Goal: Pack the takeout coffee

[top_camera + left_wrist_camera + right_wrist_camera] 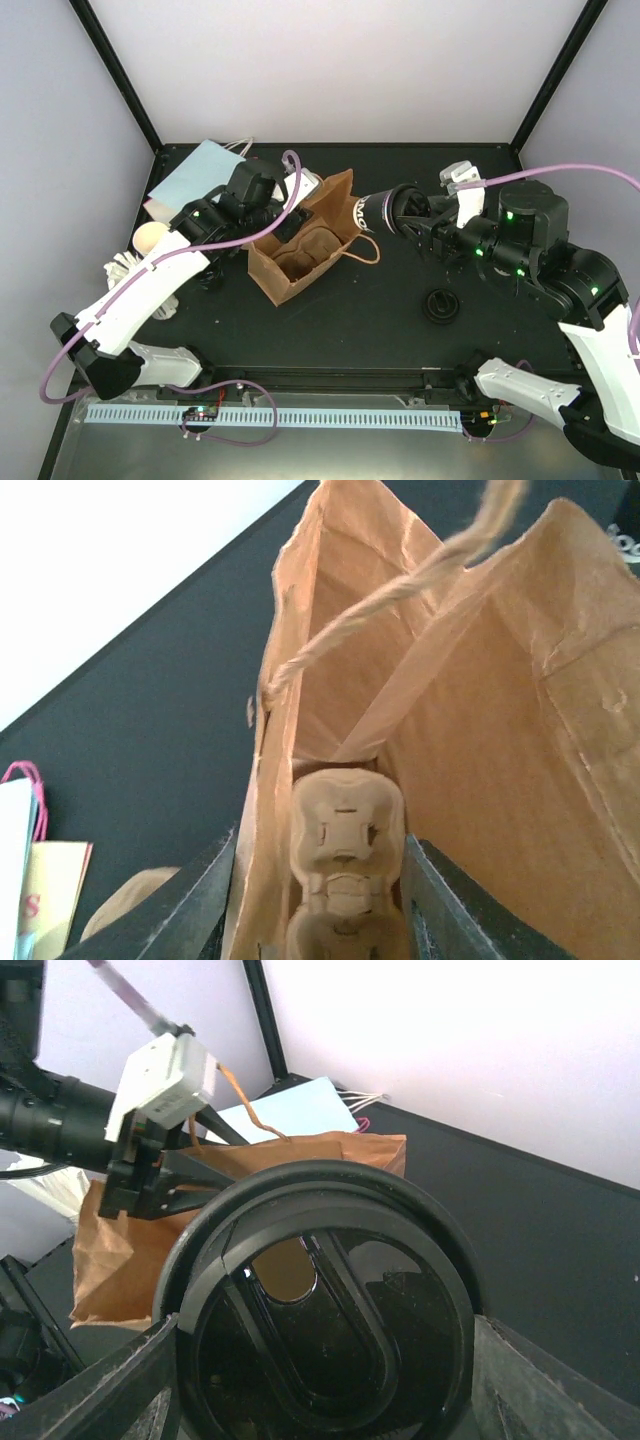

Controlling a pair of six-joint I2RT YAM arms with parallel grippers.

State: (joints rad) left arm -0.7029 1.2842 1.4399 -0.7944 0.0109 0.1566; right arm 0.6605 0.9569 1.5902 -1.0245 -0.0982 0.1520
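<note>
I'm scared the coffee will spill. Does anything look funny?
Yes: the right claw holds the coffee cup sideways beside the brown bag, and a black lid lies alone on the table.

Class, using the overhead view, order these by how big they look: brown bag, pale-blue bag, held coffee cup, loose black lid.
1. brown bag
2. pale-blue bag, though partly covered
3. coffee cup and loose black lid look alike, the cup partly hidden; no ranking.
</note>
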